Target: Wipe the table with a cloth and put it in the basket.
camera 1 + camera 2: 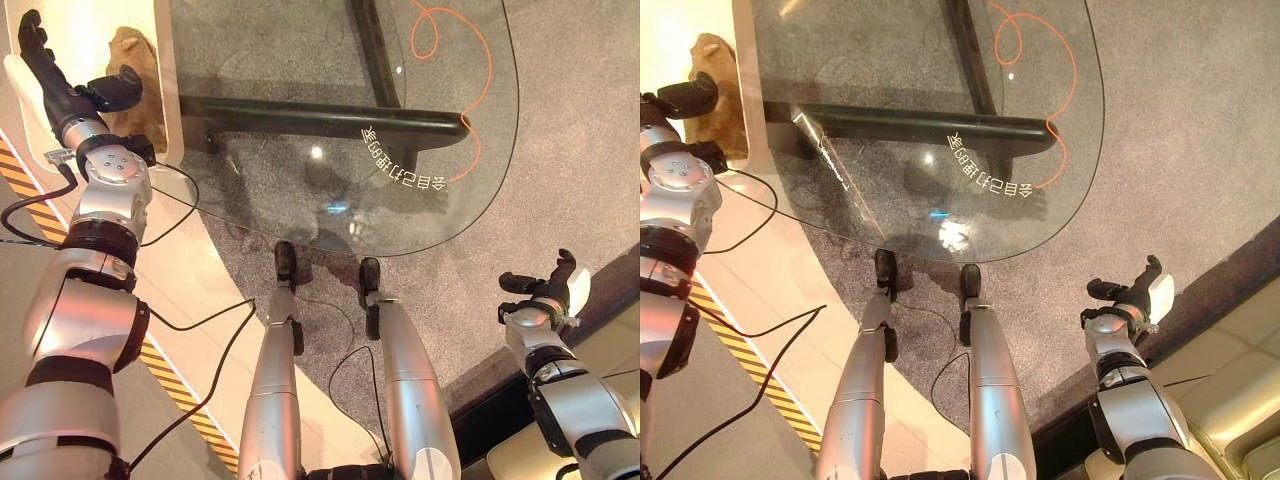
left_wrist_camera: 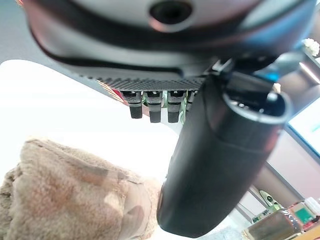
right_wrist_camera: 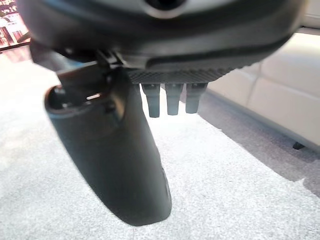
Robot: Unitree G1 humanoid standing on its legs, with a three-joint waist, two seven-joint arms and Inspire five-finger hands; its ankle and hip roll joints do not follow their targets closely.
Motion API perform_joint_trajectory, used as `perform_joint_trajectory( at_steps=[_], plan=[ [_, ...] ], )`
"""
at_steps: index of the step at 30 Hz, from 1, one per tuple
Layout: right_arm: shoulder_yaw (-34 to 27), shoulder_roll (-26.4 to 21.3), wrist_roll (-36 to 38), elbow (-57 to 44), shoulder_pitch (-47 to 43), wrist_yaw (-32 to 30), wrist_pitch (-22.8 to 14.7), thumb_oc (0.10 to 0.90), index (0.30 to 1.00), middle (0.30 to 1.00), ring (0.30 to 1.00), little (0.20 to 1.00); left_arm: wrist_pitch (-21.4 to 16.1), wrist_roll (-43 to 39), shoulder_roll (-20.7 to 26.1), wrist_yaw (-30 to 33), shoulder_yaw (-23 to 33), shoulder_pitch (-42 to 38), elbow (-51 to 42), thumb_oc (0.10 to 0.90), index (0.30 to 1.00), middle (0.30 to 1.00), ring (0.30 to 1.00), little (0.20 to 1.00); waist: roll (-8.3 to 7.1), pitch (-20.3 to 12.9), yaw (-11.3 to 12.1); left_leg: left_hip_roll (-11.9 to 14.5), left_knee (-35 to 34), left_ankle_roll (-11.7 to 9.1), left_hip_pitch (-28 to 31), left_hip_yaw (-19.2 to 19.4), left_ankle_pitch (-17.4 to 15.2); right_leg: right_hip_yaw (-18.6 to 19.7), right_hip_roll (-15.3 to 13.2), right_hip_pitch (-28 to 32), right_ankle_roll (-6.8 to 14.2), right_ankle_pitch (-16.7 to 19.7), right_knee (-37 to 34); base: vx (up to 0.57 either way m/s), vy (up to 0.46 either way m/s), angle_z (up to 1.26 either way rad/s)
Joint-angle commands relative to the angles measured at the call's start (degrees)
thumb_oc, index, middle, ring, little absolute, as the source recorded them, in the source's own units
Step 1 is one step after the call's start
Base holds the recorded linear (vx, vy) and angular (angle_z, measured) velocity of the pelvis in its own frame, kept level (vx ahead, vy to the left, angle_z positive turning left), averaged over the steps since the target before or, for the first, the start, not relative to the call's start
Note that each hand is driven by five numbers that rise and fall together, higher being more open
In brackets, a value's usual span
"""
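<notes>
My left hand [image 1: 70, 85] reaches over the white, smooth-walled basket [image 1: 168, 100] that stands on the left edge of the rounded clear glass table [image 1: 300, 190]. The basket's far end is cut off by the frame, so I cannot tell its full shape. Inside it lies the crumpled tan terry cloth [image 1: 140, 75], a bunched heap longer from front to back; part of it is hidden behind my thumb and wrist. In my left wrist view the cloth [image 2: 65, 200] sits below my fingers [image 2: 150, 105], which hang straight and loose, with the thumb apart from them; nothing is held, and I cannot tell whether the thumb tip touches the fabric.

My right hand [image 1: 545, 285] hangs low at my right side over the grey carpet [image 1: 1200, 150], well apart from the table, fingers relaxed and empty. A cream sofa [image 3: 280, 100] stands near it.

Through the glass show a black tube frame [image 1: 320, 120] and a thin orange looping line [image 1: 470, 60].
</notes>
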Motion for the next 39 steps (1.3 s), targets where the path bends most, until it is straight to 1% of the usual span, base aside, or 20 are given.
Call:
perform_joint_trajectory(
  at_steps=[1,3,5,6,9,13,14,15,17,19,20,22,24,26,29,31,33,35,37,39],
  plan=[
    [-0.3,-2.9,-0.8,-0.1,3.9,-2.6,-0.8,0.8,0.9,0.9,0.9,0.9,-4.1,3.1,6.4,5.3,2.2,-7.1,2.8,0.8,0.9,0.9,0.9,0.9,-1.78,-1.5,0.5,-4.0,10.3,4.5,3.0,4.2,-13.4,3.9,4.8,3.6,2.1,7.6,-13.8,0.0,0.0,0.0],
    [-0.2,-2.9,-0.8,-0.2,3.7,-2.6,-0.8,0.8,0.9,0.9,0.9,0.9,-4.4,3.2,6.4,5.6,2.2,-7.3,3.0,0.8,0.9,0.9,0.9,0.9,-1.77,-1.5,0.5,-4.1,10.1,4.6,2.8,4.2,-12.9,3.9,4.8,3.3,2.1,8.1,-14.1,0.0,0.0,0.0],
    [-0.1,-2.9,-0.8,-0.3,3.8,-2.7,-0.7,0.8,0.9,0.9,0.9,0.9,-4.3,3.4,6.2,5.9,2.3,-7.1,3.0,0.8,0.9,0.9,0.9,0.9,-1.73,-1.5,0.5,-4.1,10.2,4.6,3.1,4.2,-13.4,3.9,4.9,3.6,2.0,7.5,-13.8,0.0,0.0,0.0],
    [0.0,-2.8,-0.8,-0.4,3.7,-2.8,-0.7,0.8,0.9,0.9,0.9,0.9,-4.5,3.3,6.3,6.2,2.3,-7.2,2.9,0.8,0.9,0.9,0.9,0.9,-1.71,-1.5,0.4,-4.1,10.0,4.6,2.8,4.3,-12.9,3.9,4.9,3.4,2.0,8.0,-14.0,0.0,0.0,0.0],
    [0.2,-2.6,-0.7,-0.5,4.1,-3.0,-0.8,0.8,0.9,0.9,0.9,0.9,-4.5,3.1,6.3,5.9,2.4,-7.0,3.1,0.8,0.9,0.9,0.9,0.9,-1.7,-1.5,0.5,-4.1,10.3,4.6,3.2,4.2,-13.4,3.9,4.9,3.7,2.0,7.4,-13.6,0.0,0.0,0.0],
    [0.0,-2.3,-0.8,-0.5,4.3,-2.6,-1.1,0.8,0.9,0.9,0.9,0.9,-5.0,1.8,6.5,5.5,2.5,-7.0,2.8,0.8,0.9,0.9,0.9,0.9,-1.77,-1.5,0.5,-4.1,9.7,4.6,3.6,4.2,-12.9,4.0,4.9,4.0,2.0,7.8,-14.0,-0.01,-0.016,0.0],
    [0.0,-2.1,-0.9,-0.5,4.4,-2.7,-1.1,0.8,0.9,0.9,0.9,0.9,-5.3,1.6,6.3,5.4,2.6,-6.6,2.7,0.8,0.9,0.9,0.9,0.9,-1.75,-1.5,0.6,-4.0,9.8,4.6,4.1,4.1,-13.4,4.1,5.0,4.5,2.0,7.4,-13.8,-0.03,-0.041,0.0],
    [-0.1,-2.0,-0.9,-0.5,4.4,-2.7,-1.1,0.8,0.9,0.9,0.9,0.9,-6.4,1.2,6.5,5.0,2.9,-6.5,2.5,0.8,0.9,0.9,0.9,0.9,-1.77,-1.5,0.5,-4.0,9.4,4.6,4.3,4.1,-12.9,4.2,5.1,4.5,2.0,7.8,-14.0,0.01,-0.037,0.01],
    [-0.1,-1.6,-1.2,-0.4,4.9,-2.7,-1.1,0.8,0.9,0.9,0.9,0.9,-7.3,0.5,6.5,4.7,3.3,-6.0,1.6,0.8,0.9,0.9,0.9,0.9,-1.72,-1.5,0.6,-4.0,9.0,4.6,5.6,4.0,-13.3,4.4,5.3,5.6,2.1,7.4,-14.0,-0.01,-0.044,0.02],
    [-0.6,-1.3,-1.0,-0.5,5.6,-2.8,-0.9,0.8,0.9,0.9,0.9,0.9,-10.6,-2.7,6.6,4.4,4.5,-5.2,0.2,0.8,0.9,0.9,0.9,0.9,-1.7,-1.5,0.6,-4.0,7.4,4.4,7.3,4.1,-12.5,4.5,5.3,7.1,2.3,8.1,-15.2,-0.03,-0.082,0.01],
    [-1.0,-0.9,-1.2,-0.4,6.5,-2.6,-0.7,0.8,0.9,0.9,0.9,0.9,-13.0,-5.2,6.8,4.0,5.8,-3.8,-1.3,0.8,0.9,0.9,0.9,0.9,-1.63,-1.5,0.9,-4.0,5.9,4.2,9.6,4.1,-12.5,4.4,5.3,9.3,2.7,8.2,-16.1,-0.02,-0.089,0.01],
    [-1.5,-0.6,-1.2,-0.4,7.0,-2.6,-0.7,0.8,0.9,0.9,0.9,0.9,-14.9,-7.0,6.8,3.9,7.0,-2.5,-2.3,0.8,0.9,0.9,0.9,0.9,-1.58,-1.5,1.0,-4.0,4.4,4.0,10.9,4.1,-11.6,4.4,5.0,10.5,3.1,9.0,-17.3,-0.02,-0.069,0.0],
    [-2.7,-0.4,-1.4,0.0,8.5,-2.0,-0.4,0.8,0.9,0.9,0.9,0.9,-17.3,-9.2,7.2,2.2,10.1,0.6,-4.1,0.8,0.9,0.9,0.9,0.9,-1.35,-1.5,1.7,-3.8,1.5,3.6,15.1,4.1,-10.8,3.8,4.5,14.3,3.7,9.4,-19.3,0.01,-0.088,-0.04],
    [-3.3,-0.5,-1.3,0.2,9.5,-1.4,0.2,0.8,0.9,0.9,0.9,0.9,-18.3,-9.9,7.5,1.6,12.0,3.1,-5.4,0.8,0.9,0.9,0.9,0.9,-1.0,-1.7,2.1,-3.7,-1.1,3.4,18.3,4.1,-10.0,3.5,4.0,17.5,4.0,9.9,-21.3,0.01,-0.071,-0.11],
    [-5.1,-1.0,-2.5,0.9,12.4,1.0,1.3,0.8,0.9,0.9,0.9,0.9,-18.6,-11.8,7.5,-2.5,15.2,9.5,-7.9,0.8,0.9,0.9,0.9,0.9,-0.26,-4.6,3.1,-3.9,-5.2,2.8,22.9,3.7,-9.2,3.2,3.2,22.1,4.5,10.1,-24.8,0.04,-0.072,-0.12],
    [-6.4,-0.6,-3.0,1.2,15.5,2.5,1.3,0.8,0.9,0.9,0.9,0.9,-18.0,-11.2,7.1,-5.7,17.4,14.9,-9.9,0.8,0.9,0.9,0.9,0.9,0.09,-7.1,4.0,-4.1,-7.5,2.8,25.9,3.4,-9.1,2.7,2.3,25.4,4.9,10.2,-26.7,0.06,-0.107,-0.03],
    [-7.5,-0.2,-3.5,1.1,18.2,3.9,1.2,0.8,0.9,0.9,0.9,0.9,-17.6,-12.0,6.5,-8.2,19.7,19.9,-11.4,0.8,0.9,0.9,0.9,0.9,0.25,-8.7,4.5,-4.2,-9.3,2.7,28.3,3.2,-9.1,2.3,1.8,28.0,5.3,10.3,-28.4,0.05,-0.085,0.05],
    [-8.1,0.6,-4.6,1.3,20.9,5.4,1.0,0.8,0.9,0.9,0.9,0.9,-17.3,-13.3,5.2,-11.4,22.5,25.8,-12.5,0.8,0.9,0.9,0.9,0.9,0.4,-10.6,5.2,-4.2,-11.2,2.7,31.0,3.1,-9.2,2.0,1.1,31.0,5.6,10.2,-30.0,0.05,-0.058,0.07],
    [-8.9,1.4,-6.3,1.4,23.5,6.7,1.1,0.8,0.9,0.9,0.9,0.9,-15.9,-13.6,3.2,-14.1,25.4,32.1,-13.7,0.8,0.9,0.9,0.9,0.9,0.59,-12.8,5.8,-4.4,-13.1,2.7,33.9,2.7,-9.2,1.7,0.7,34.4,5.8,10.2,-32.0,0.06,-0.038,0.07],
    [-9.1,2.2,-7.1,1.3,25.2,7.7,2.0,0.8,0.9,0.9,0.9,0.9,-14.6,-14.7,1.3,-17.0,27.5,36.8,-13.9,0.8,0.9,0.9,0.9,0.9,0.71,-14.4,6.2,-4.5,-14.6,2.7,36.3,2.4,-9.1,1.4,0.5,37.3,6.0,10.3,-33.6,0.09,-0.025,0.11]
  ],
)
